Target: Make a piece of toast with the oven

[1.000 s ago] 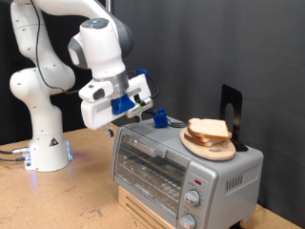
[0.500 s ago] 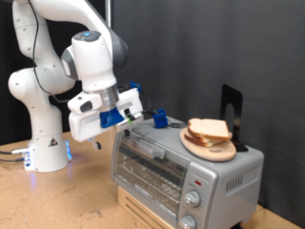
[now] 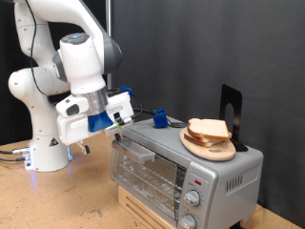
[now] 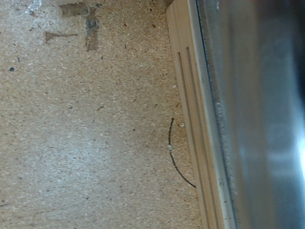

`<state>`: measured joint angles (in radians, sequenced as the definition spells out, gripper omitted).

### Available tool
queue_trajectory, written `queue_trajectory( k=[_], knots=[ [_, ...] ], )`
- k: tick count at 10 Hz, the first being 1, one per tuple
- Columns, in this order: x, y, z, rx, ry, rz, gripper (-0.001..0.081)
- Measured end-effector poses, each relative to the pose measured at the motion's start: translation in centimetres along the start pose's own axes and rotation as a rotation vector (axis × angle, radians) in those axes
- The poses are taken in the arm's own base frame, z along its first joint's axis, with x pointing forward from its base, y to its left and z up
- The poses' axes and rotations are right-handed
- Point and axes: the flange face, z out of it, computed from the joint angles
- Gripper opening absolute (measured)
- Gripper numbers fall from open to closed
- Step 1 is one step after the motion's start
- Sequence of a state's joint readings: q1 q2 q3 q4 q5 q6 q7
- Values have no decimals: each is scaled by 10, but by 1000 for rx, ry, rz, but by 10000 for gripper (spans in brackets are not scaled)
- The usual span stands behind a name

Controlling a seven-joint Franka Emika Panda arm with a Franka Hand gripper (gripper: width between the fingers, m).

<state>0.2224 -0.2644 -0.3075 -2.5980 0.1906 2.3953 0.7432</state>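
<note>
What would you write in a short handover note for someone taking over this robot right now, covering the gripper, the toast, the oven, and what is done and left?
Gripper: at the exterior view's left of the oven, near its top corner, holding nothing visible; open.
Toast: lies on a round wooden plate on top of the oven, untouched.
Oven: door looks partly open; the rack behind the glass looks empty. The wrist view shows only the oven's edge and the wooden table.
Done: nothing visible on the bread.
Left: the bread is not in the oven and shows no sign of toasting.
</note>
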Motion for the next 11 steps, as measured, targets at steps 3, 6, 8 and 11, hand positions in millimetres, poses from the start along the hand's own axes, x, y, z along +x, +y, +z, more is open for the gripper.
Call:
queue_trajectory(
  k=[3, 6, 8, 11],
  knots=[
    [17, 12, 3, -13, -2, 74, 806],
    [42, 12, 11, -27, 21, 158, 806],
    [60, 7, 19, -29, 39, 189, 806],
    [77, 2, 26, -45, 50, 199, 806]
  ],
)
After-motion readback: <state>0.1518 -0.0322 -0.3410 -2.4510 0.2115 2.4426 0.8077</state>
